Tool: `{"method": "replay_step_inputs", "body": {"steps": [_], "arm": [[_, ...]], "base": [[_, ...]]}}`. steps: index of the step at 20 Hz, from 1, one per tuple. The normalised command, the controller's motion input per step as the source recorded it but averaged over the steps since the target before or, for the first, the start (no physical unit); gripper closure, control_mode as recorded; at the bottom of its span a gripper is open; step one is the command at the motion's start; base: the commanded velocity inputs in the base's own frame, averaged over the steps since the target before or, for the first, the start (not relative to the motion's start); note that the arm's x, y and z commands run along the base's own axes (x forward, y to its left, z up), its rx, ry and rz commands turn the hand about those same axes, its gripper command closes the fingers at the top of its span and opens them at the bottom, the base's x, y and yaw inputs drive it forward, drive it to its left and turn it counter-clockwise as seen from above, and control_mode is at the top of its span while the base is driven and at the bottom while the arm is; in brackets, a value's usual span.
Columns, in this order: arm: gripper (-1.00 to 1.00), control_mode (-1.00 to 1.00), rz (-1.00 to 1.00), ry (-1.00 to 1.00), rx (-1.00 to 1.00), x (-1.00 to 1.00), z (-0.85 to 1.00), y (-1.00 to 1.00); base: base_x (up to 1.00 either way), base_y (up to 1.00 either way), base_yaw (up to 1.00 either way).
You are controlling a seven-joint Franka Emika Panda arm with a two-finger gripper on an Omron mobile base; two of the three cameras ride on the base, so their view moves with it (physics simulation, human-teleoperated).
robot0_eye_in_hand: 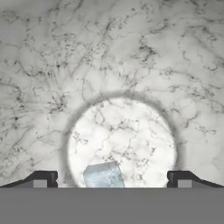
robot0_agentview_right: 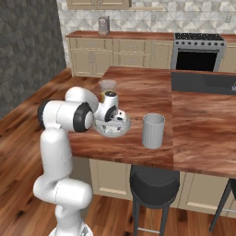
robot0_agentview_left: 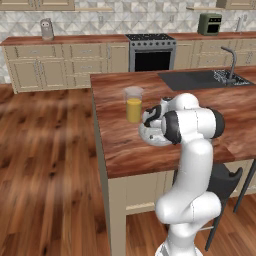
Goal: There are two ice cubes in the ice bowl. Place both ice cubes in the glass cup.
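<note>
The robot's hand [robot0_eye_in_hand: 109, 179] is lowered inside the ice bowl [robot0_agentview_right: 105, 132] on the wooden island counter [robot0_agentview_right: 152, 97], its fingertips [robot0_eye_in_hand: 43, 178] spread wide and gripping nothing. One ice cube [robot0_eye_in_hand: 104, 176] lies between them on the bowl's floor. The glass cup [robot0_agentview_right: 153, 131] stands just beside the bowl.

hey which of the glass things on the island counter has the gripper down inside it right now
The ice bowl, the wide shallow one. The gripper reaches into it over an ice cube; the glass cup and the taller juice glass stand apart, untouched.
</note>
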Motion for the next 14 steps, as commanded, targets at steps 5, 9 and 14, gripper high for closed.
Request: {"method": "replay_step_inputs", "body": {"steps": [5, 9, 14], "arm": [[-1.0, -1.0, 0.0, 0.0, 0.0, 0.12, -0.12, 0.01], [-1.0, -1.0, 0.0, 0.02, 0.0, 0.32, -0.45, 0.0], [-1.0, -1.0, 0.0, 0.16, 0.0, 0.05, -0.78, 0.0]], "base": [[0.0, 0.0, 0.0], [0.0, 0.0, 0.0], [0.0, 0.0, 0.0]]}}
